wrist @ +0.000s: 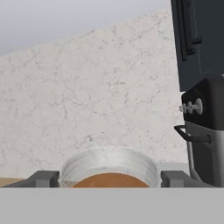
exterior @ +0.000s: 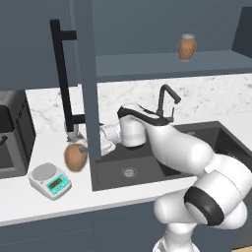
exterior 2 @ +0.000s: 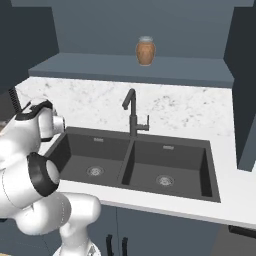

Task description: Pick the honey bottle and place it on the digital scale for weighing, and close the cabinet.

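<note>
Two amber-brown jars with pale grey lids show in the left base view: one stands on the inner shelf of the dark slate-blue wall cabinet (exterior: 147, 64), the other, the honey bottle (exterior: 75, 156), hangs just above the white marble counter (exterior: 29, 202), up and to the right of the small white digital scale (exterior: 49, 180) with its round silver plate and teal display. The cabinet's open door stands edge-on in front of the gripper, whose tips I place at about (exterior: 78, 147). A large black appliance (exterior: 12, 133) stands at the left.

From the right base view, the shelf jar (exterior 2: 145, 50) stands above the black double sink (exterior 2: 135, 162) and black tap (exterior 2: 132, 112).

Through the hand view, the two dark fingertips (wrist: 43, 178) flank the honey bottle's lid (wrist: 109, 164); the gripper (wrist: 109, 179) is clamped on it.
</note>
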Tool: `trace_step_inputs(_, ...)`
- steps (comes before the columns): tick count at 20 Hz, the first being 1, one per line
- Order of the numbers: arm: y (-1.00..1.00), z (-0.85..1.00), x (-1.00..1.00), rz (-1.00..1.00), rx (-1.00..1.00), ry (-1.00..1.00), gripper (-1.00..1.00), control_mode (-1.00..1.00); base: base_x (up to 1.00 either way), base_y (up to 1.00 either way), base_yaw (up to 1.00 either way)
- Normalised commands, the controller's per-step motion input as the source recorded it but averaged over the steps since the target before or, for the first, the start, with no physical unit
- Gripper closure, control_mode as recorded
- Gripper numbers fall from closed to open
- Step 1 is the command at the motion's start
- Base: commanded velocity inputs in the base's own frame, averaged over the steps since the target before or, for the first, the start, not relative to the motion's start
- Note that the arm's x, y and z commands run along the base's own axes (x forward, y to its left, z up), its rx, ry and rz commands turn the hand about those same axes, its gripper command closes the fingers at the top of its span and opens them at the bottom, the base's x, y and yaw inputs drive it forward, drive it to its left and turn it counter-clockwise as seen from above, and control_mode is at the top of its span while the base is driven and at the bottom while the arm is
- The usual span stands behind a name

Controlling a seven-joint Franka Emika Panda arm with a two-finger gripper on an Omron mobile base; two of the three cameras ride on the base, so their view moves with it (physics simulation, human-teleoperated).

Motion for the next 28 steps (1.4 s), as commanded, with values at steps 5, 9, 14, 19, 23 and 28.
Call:
trace_step_inputs(5,0.36,-0.03,0.01,0.0,0.0,0.0,1.0,-1.0,0.0,0.0,0.0)
trace_step_inputs(9,0.41,-0.11,0.07,0.0,0.0,0.0,1.0,-1.0,0.0,0.0,0.0)
trace_step_inputs(14,0.16,-0.05,0.12,0.0,0.0,0.0,1.0,-1.0,0.0,0.0,0.0)
trace_step_inputs(19,0.2,-0.14,0.23,0.0,0.0,-0.02,1.0,-1.0,0.0,0.0,0.0)
trace_step_inputs(23,0.34,-0.25,0.21,0.0,0.0,-0.01,1.0,-1.0,0.0,0.0,0.0)
trace_step_inputs(28,0.02,-0.2,0.12,0.0,0.0,0.0,1.0,-1.0,0.0,0.0,0.0)
